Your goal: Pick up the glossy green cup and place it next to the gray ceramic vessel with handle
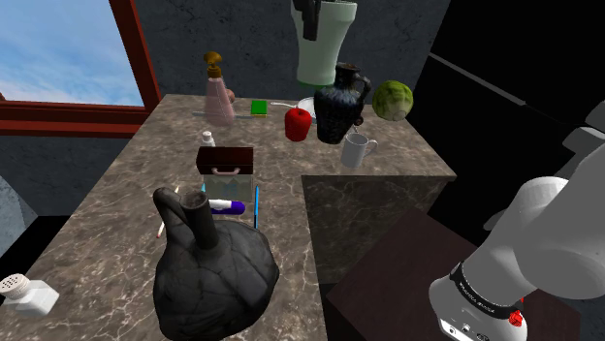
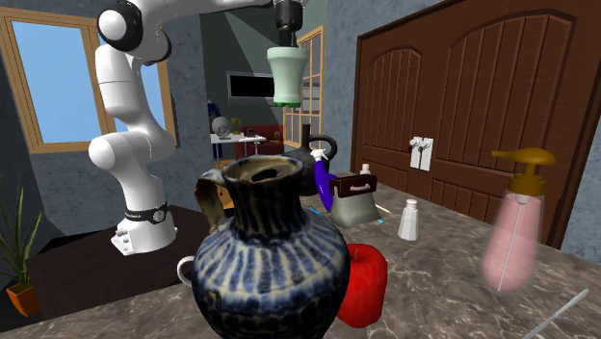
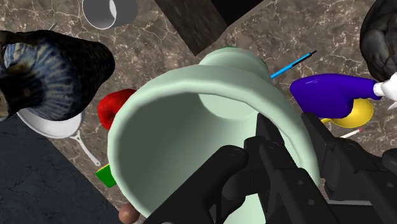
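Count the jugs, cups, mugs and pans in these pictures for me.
Jugs: 2, the blue jug and the grey jug.
Cups: 1, the green cup.
Mugs: 1, the white mug.
Pans: 1, the white pan.
Total: 5.

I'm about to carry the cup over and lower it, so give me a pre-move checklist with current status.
1. Cup clasped by the hand: ok, its wall sits between the fingers.
2. Cup lifted off the counter: ok.
3. Cup upright: ok.
4. Dark grey vessel standing upright: ok.
5. Cup above a spot beside that vessel: not ok, it hangs near the patterned jug.
6. Room beside the vessel: ok on the shoulder view's left; purple bottle lies just beyond it.
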